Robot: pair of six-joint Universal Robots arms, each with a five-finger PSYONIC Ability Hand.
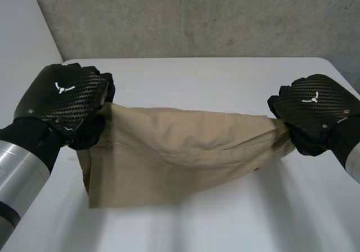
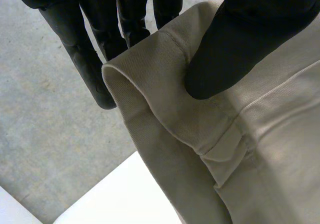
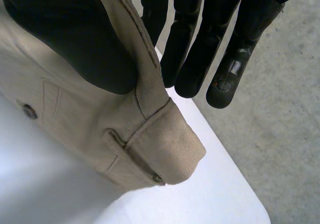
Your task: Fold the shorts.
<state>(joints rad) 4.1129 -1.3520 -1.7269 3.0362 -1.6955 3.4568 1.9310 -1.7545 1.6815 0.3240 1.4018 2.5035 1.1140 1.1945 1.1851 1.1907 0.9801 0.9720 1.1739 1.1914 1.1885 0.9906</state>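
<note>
Tan shorts [image 1: 180,151] hang stretched between my two hands above the white table [image 1: 225,83], the lower part drooping onto the table. My left hand [image 1: 64,103] holds the left end of the top edge; in the left wrist view its thumb [image 2: 235,49] presses the waistband [image 2: 165,84] against the fingers [image 2: 90,69] behind it. At the opposite end my right hand [image 1: 315,111] pinches the other corner. There the thumb [image 3: 75,39] clamps the waistband corner [image 3: 160,144] against the fingers [image 3: 200,54]. A dark button [image 3: 29,111] sits on the cloth near that thumb.
A grey concrete wall [image 1: 197,16] rises behind the table's far edge. Grey wall [image 2: 40,134] lies beyond the table corner [image 2: 125,194] in the left wrist view, and the wall shows past the table edge beside my right hand.
</note>
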